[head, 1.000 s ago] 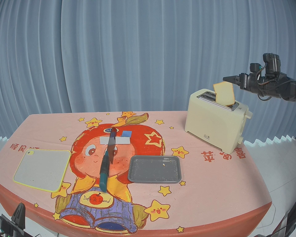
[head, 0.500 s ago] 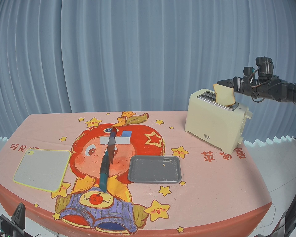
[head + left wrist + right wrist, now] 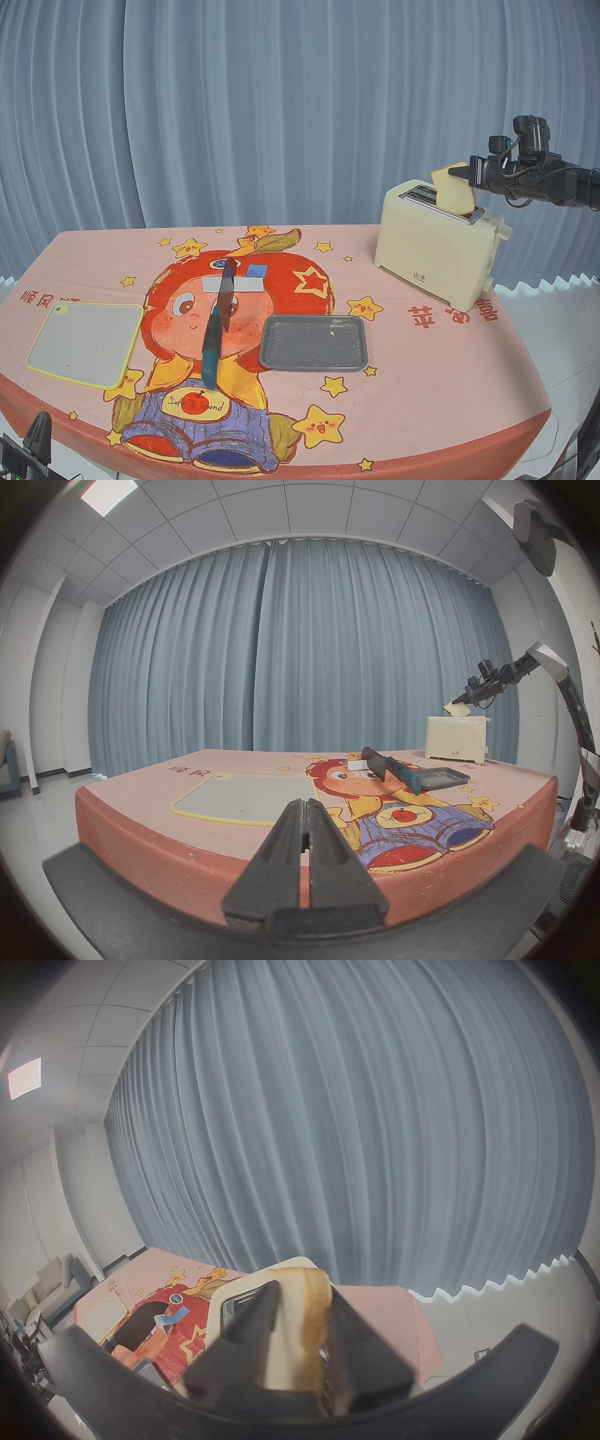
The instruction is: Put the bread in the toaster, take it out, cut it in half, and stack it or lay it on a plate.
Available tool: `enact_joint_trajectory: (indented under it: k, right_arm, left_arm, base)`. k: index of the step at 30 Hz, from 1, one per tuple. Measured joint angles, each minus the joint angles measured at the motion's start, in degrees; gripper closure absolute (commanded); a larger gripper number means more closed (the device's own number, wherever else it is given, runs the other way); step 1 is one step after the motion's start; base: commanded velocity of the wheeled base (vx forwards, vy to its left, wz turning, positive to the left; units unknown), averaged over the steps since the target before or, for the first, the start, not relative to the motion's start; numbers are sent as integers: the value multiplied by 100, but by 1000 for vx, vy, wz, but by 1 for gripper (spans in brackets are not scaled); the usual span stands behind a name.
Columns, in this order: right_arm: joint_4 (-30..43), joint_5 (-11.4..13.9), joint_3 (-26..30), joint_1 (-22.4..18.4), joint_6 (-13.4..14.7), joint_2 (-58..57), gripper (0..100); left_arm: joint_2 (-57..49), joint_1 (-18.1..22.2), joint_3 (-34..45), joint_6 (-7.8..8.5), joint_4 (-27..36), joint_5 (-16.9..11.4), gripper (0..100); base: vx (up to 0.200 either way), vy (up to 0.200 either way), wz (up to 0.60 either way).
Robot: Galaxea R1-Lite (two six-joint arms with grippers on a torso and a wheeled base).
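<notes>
Head view: the bread (image 3: 454,190) stands tilted in the toaster (image 3: 431,250) slot, with the right gripper (image 3: 452,169) at its top corner, coming from the right. Left wrist view: the left gripper (image 3: 306,806), clenched empty, sits well apart by the counter (image 3: 137,787) edge. Right wrist view: the fingers (image 3: 247,1335) clasp the slice edge-on, with the slot straight below.

Warm colours on pink
Pink tablecloth (image 3: 437,381) bears a red cartoon girl and yellow stars; cream toaster (image 3: 431,250) at two o'clock, pale-golden bread (image 3: 456,192).
</notes>
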Motion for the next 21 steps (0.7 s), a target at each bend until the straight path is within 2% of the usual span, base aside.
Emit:
enact_joint_trajectory:
  k: [13,18,21]
  right_arm:
    - [-5,23,274,-22,55,-540,100]
    - [-32,26,656,6,94,-1112,100]
    - [-38,26,1129,54,172,-1638,100]
  left_arm:
    - [0,0,0,-2,-1,0,100]
    - [0,0,0,-2,0,0,100]
    - [0,0,0,-2,-1,0,100]
  base:
    - [0,0,0]
    - [0,0,0]
    - [0,0,0]
